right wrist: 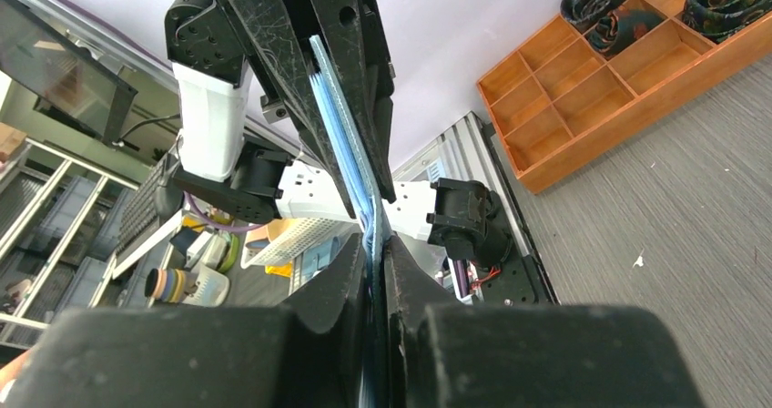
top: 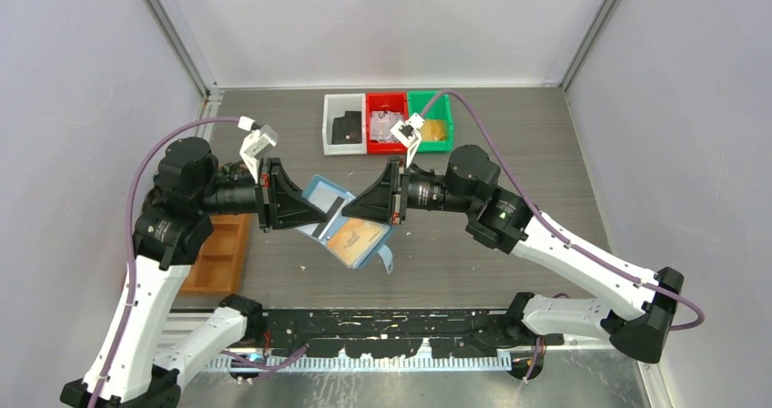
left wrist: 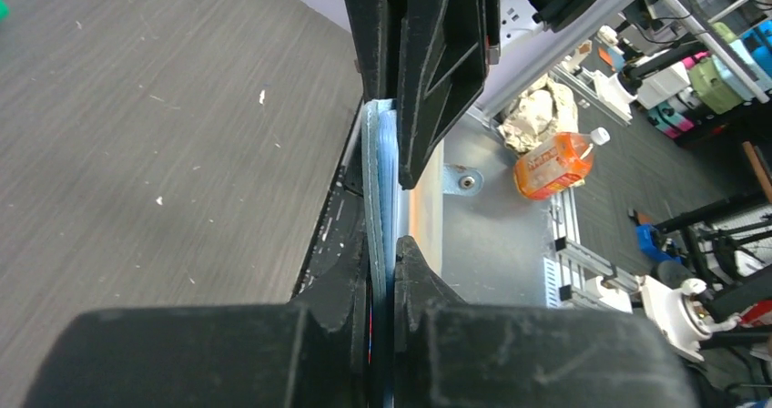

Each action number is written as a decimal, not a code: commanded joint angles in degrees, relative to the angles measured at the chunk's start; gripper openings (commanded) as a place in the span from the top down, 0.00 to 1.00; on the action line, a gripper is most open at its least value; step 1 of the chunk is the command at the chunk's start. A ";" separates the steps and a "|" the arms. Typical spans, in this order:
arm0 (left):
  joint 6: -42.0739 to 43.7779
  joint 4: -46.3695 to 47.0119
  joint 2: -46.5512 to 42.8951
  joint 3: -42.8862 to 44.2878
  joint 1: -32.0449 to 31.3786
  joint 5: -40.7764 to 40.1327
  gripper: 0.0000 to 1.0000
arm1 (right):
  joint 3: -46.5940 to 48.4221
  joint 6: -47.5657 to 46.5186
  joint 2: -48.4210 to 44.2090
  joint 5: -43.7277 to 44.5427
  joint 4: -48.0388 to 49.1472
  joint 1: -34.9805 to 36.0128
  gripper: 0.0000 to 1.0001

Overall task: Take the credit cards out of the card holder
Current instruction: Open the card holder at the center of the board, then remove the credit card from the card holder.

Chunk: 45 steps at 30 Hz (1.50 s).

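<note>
My left gripper (top: 325, 218) and right gripper (top: 350, 211) both clamp the opened card holder (top: 327, 192), its long axis running far-left to near-right.

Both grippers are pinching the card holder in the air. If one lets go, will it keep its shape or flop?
Probably floppy: the card holder bends at its fold between the left gripper and the right gripper, and its tab droops. Likely light, since two thin pinches keep it aloft. The orange card may stiffen that half.
</note>
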 commanded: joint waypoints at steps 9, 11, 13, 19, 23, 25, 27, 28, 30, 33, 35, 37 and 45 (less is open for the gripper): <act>-21.61 16.26 2.34 -4.37 6.17 6.82 1.00 | -1.52 10.35 2.03 -8.41 14.25 -8.65 0.44; -24.32 18.57 2.92 -4.66 9.06 7.55 1.00 | -2.17 14.35 3.09 -11.28 18.44 -10.65 0.45; -25.96 20.53 2.96 -4.98 10.54 7.59 1.00 | -2.87 16.61 3.84 -13.55 20.89 -11.11 0.46; -29.58 23.35 2.48 -6.08 11.73 7.69 1.00 | -5.56 22.92 5.73 -17.43 31.52 -11.11 0.51; -31.68 25.41 1.59 -7.03 11.73 7.66 1.00 | -4.96 24.35 6.87 -18.38 33.30 -11.11 0.64; -32.76 26.05 1.54 -7.30 11.73 8.05 0.98 | -4.70 24.81 7.29 -18.85 34.09 -11.16 0.79; -33.42 26.50 1.62 -7.41 11.72 8.77 0.83 | -4.99 24.43 7.22 -19.04 34.84 -11.14 0.90; -33.85 26.61 1.74 -7.41 11.71 9.22 0.77 | -5.25 24.05 6.99 -18.88 34.86 -11.09 0.93; -35.19 27.22 1.99 -7.48 11.69 9.92 0.66 | -5.72 23.37 6.52 -18.74 34.63 -11.11 0.97; -37.14 29.04 2.07 -7.90 11.73 10.37 0.61 | -5.70 22.73 6.20 -18.74 33.68 -11.15 0.99; -37.81 29.92 2.04 -8.26 11.70 10.40 0.61 | -5.61 22.72 6.18 -18.89 33.64 -11.13 0.99; -38.28 30.59 2.23 -8.38 11.73 10.34 0.64 | -5.52 22.48 5.98 -19.06 33.26 -11.11 0.99; -40.66 32.66 2.17 -8.10 11.82 11.63 0.88 | -5.81 18.32 4.20 -18.88 27.32 -11.17 0.99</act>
